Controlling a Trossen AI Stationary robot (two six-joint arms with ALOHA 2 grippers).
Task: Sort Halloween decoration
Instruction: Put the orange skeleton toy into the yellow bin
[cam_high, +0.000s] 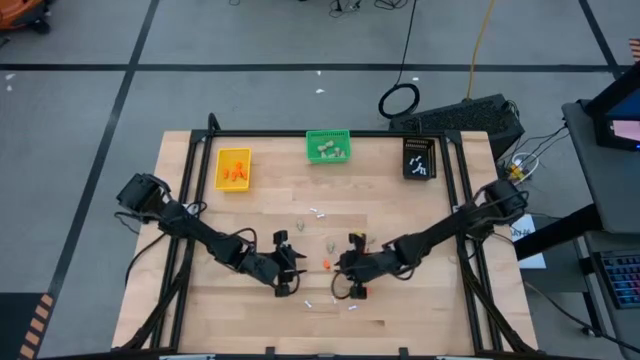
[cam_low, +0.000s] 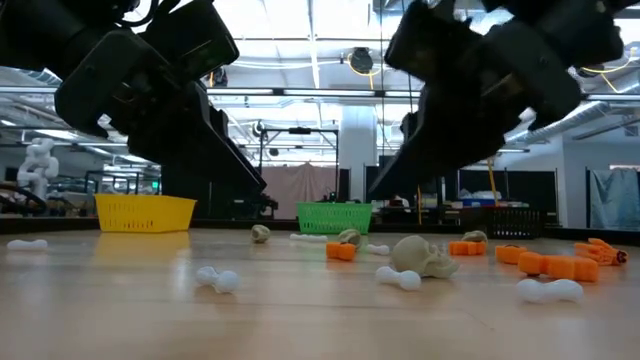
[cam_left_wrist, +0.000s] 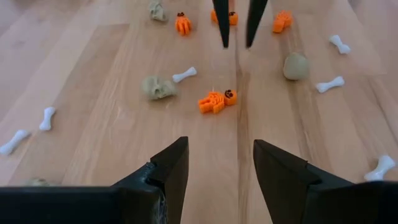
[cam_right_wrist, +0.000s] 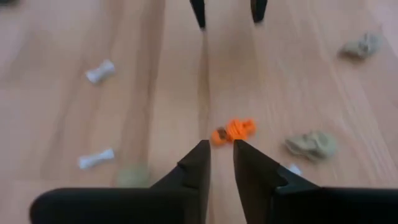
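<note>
The Halloween decoration lies scattered over the middle of the wooden table (cam_high: 400, 310) between the two arms: tiny orange skeleton figures (cam_left_wrist: 216, 101), beige skull-shaped lumps (cam_left_wrist: 158, 87) and small white bones (cam_left_wrist: 184, 75), with more of each kind already in the yellow bin (cam_high: 233, 169), green bin (cam_high: 329, 147) and black bin (cam_high: 419, 158) along the 12 o'clock edge. The right gripper (cam_right_wrist: 221, 147), low over the table centre, has its fingers drawn nearly together with a narrow gap, tips just short of one orange skeleton without clearly pinching it. The left gripper (cam_left_wrist: 219, 157) faces it from the 9 o'clock side, fingers spread and holding nothing.
</note>
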